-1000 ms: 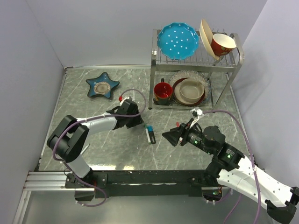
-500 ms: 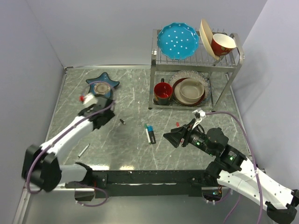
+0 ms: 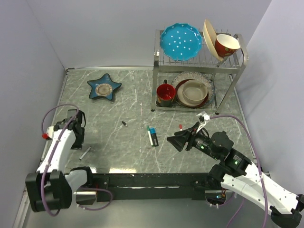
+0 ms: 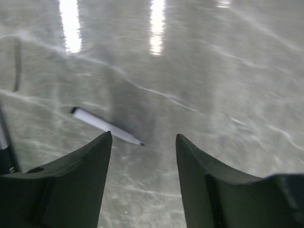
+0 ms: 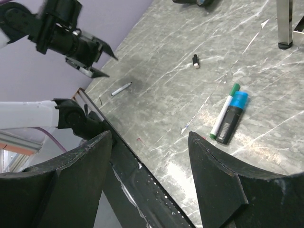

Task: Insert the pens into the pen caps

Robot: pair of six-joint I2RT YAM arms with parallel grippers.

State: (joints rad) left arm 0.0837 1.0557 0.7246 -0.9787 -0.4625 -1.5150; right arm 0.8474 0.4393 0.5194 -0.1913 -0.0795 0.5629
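A thin white pen (image 3: 85, 153) lies near the table's front left; in the left wrist view the pen (image 4: 107, 126) is just ahead of my left fingertips. My left gripper (image 3: 79, 141) (image 4: 143, 137) is open and empty, just above it. A black marker with a blue end (image 3: 153, 137) (image 5: 230, 124) lies mid-table, with a thin white green-ended pen (image 5: 223, 116) against it. A small black cap (image 3: 124, 123) (image 5: 195, 60) lies to its left. A small red-tipped piece (image 3: 181, 126) lies to the marker's right. My right gripper (image 3: 172, 141) (image 5: 149, 135) is open and empty, right of the marker.
A blue star-shaped dish (image 3: 103, 87) sits at the back left. A metal dish rack (image 3: 156, 61) with a blue plate, bowls and a red mug stands at the back right. The black front rail (image 3: 152, 180) runs along the near edge.
My left arm has swung from the middle of the table to the front left, ending over the white pen. The right arm has barely moved.
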